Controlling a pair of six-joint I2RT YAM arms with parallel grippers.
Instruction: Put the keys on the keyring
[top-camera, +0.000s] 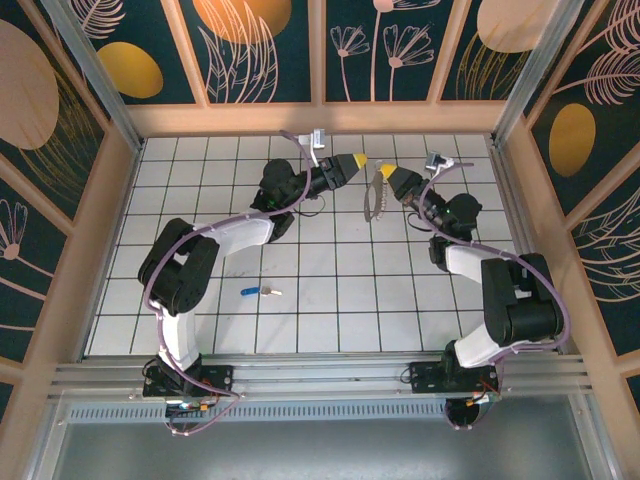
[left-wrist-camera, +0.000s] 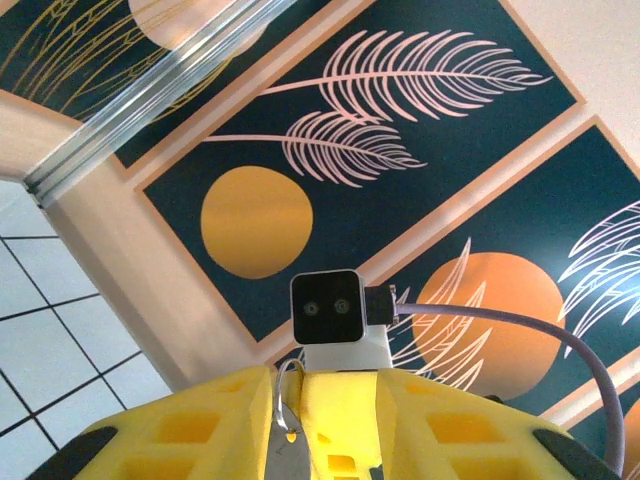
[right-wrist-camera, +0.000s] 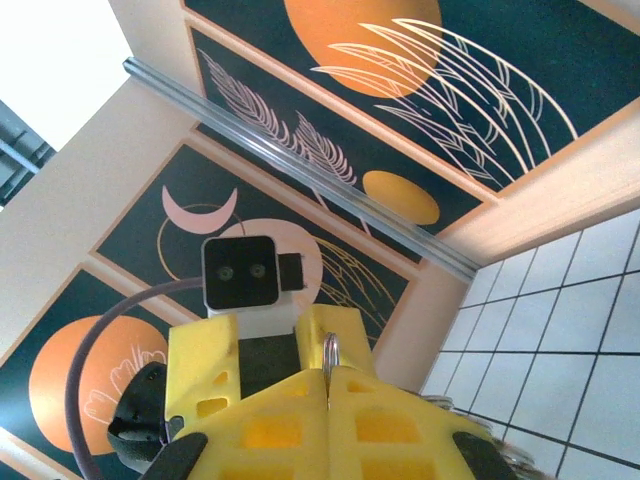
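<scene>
The key (top-camera: 256, 292), silver with a blue head, lies flat on the tiled floor left of centre, far from both grippers. The keyring (top-camera: 376, 203) hangs as a brown strap in the air at the back middle. My right gripper (top-camera: 392, 176) (right-wrist-camera: 327, 378) is shut on its thin metal ring (right-wrist-camera: 331, 345). My left gripper (top-camera: 358, 162) (left-wrist-camera: 325, 388) faces the right one tip to tip with its yellow jaws apart. The ring (left-wrist-camera: 284, 395) and one right fingertip sit in the gap between them, the ring close to the left jaw.
The arms meet near the back wall (top-camera: 320, 118) of the enclosure. The right wrist camera (left-wrist-camera: 327, 310) sits just beyond my left fingers, and the left wrist camera (right-wrist-camera: 240, 272) just beyond my right ones. White tiled floor (top-camera: 330, 290) stretches in front of the grippers.
</scene>
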